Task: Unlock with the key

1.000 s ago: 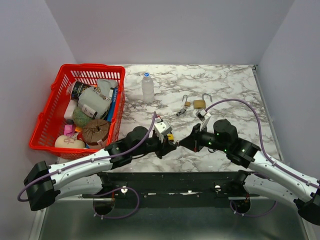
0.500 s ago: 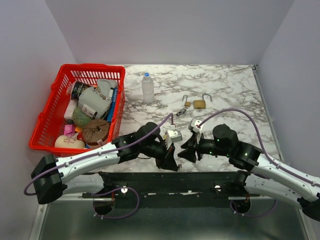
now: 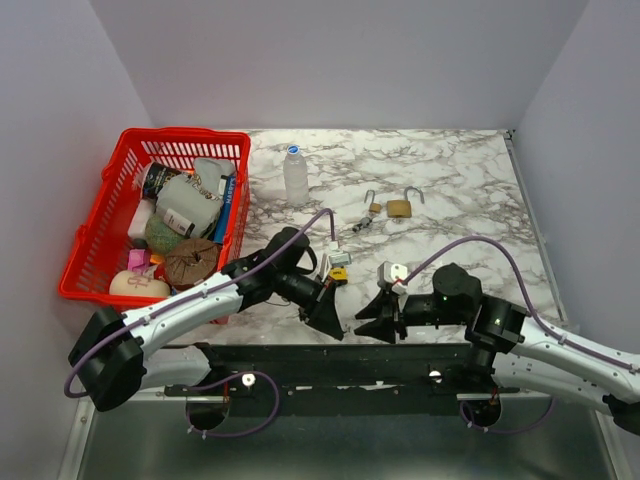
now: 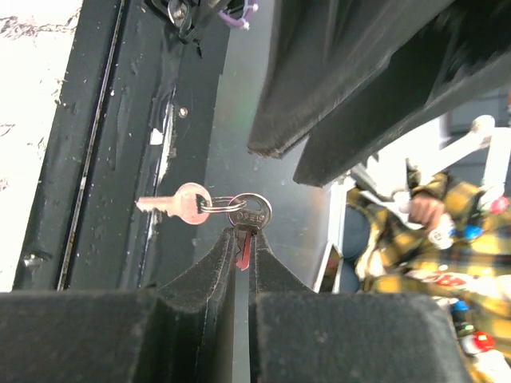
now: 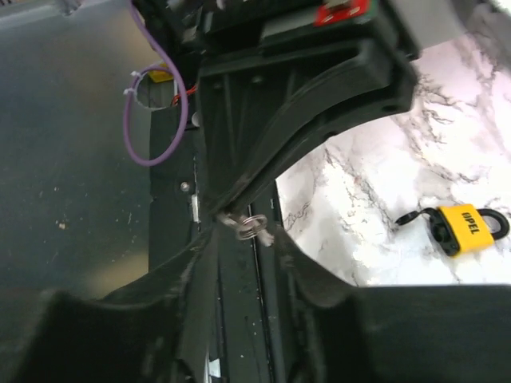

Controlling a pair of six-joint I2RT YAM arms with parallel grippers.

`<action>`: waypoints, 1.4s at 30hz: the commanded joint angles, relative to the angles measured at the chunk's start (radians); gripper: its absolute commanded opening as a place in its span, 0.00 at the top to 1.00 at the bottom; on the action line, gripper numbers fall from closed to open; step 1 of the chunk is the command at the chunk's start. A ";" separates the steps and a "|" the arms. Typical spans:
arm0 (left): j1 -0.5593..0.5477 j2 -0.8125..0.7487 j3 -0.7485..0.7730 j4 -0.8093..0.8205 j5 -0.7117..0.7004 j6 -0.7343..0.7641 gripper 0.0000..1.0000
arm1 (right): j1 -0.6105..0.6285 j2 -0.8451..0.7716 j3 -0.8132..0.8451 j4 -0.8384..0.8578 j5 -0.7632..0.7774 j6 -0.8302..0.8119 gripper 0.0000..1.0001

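Change since a second ago: both grippers then met tip to tip over the marble table. Now they have drawn back toward 6 o'clock and hang over the black base rail, a little apart.
Right gripper change: its fingers, pressed together a second ago, now stand apart.
Left gripper: narrow, pinched on the blade of the key.
Key: its silver head sticks out past the fingertips at 12 o'clock in the left wrist view.
Ring: threaded through the key's head, reaching toward 9 o'clock.
Second key: pinkish, hangs from the ring with its blade pointing to 9 o'clock, clear of the fingers.
Right gripper: parted and holding nothing. The ring and key show just beyond its tips at 12 o'clock, still in the left gripper's hold.
Yellow padlock: lies flat on the marble at 3 o'clock from the right gripper in its wrist view, well apart from both grippers and the key.
Brass padlock: shackle open, at 12 o'clock from the grippers, mid-table.
Red basket: at 9 o'clock, full.
Bottle: upright, just beside the basket.
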 commanded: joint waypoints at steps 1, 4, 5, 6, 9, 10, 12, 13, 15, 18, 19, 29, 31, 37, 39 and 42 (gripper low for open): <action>0.024 0.006 0.001 -0.033 0.122 -0.043 1.00 | 0.047 0.020 -0.014 0.048 -0.026 -0.016 0.54; 0.025 0.017 0.009 -0.041 0.140 -0.046 1.00 | 0.067 0.023 -0.014 0.074 -0.023 -0.016 0.51; 0.025 0.019 0.012 -0.046 0.143 -0.046 1.00 | 0.076 0.023 -0.013 0.081 -0.024 -0.017 0.50; 0.025 0.023 0.017 -0.052 0.146 -0.041 1.00 | 0.080 0.029 -0.010 0.096 -0.029 -0.017 0.50; 0.027 0.029 0.026 -0.072 0.151 -0.029 1.00 | 0.093 0.060 0.009 0.093 -0.035 -0.053 0.50; 0.027 0.031 0.026 -0.075 0.154 -0.028 1.00 | 0.093 0.069 0.013 0.091 -0.035 -0.059 0.50; 0.027 0.032 0.027 -0.081 0.157 -0.023 1.00 | 0.096 0.089 0.022 0.084 -0.044 -0.071 0.54; 0.027 0.033 0.029 -0.082 0.155 -0.021 1.00 | 0.097 0.108 0.027 0.084 -0.049 -0.073 0.55; 0.027 0.034 0.026 -0.084 0.159 -0.018 1.00 | 0.105 0.120 0.035 0.084 -0.061 -0.076 0.58; 0.027 0.034 0.026 -0.085 0.160 -0.017 1.00 | 0.111 0.125 0.036 0.081 -0.049 -0.085 0.60; 0.027 0.036 0.026 -0.085 0.163 -0.017 1.00 | 0.111 0.125 0.038 0.082 -0.047 -0.086 0.61; 0.027 0.048 0.041 -0.087 0.185 -0.006 1.00 | 0.113 0.160 0.061 0.102 -0.098 -0.083 0.67; 0.027 0.043 0.044 -0.090 0.183 -0.001 1.00 | 0.113 0.174 0.065 0.091 -0.106 -0.086 0.68; 0.027 0.033 0.035 -0.092 0.180 0.002 1.00 | 0.114 0.189 0.073 0.079 -0.127 -0.085 0.67; 0.028 0.031 0.037 -0.093 0.182 0.003 1.00 | 0.114 0.197 0.076 0.073 -0.127 -0.086 0.67; 0.028 0.025 0.038 -0.093 0.185 0.005 1.00 | 0.114 0.210 0.078 0.061 -0.118 -0.091 0.66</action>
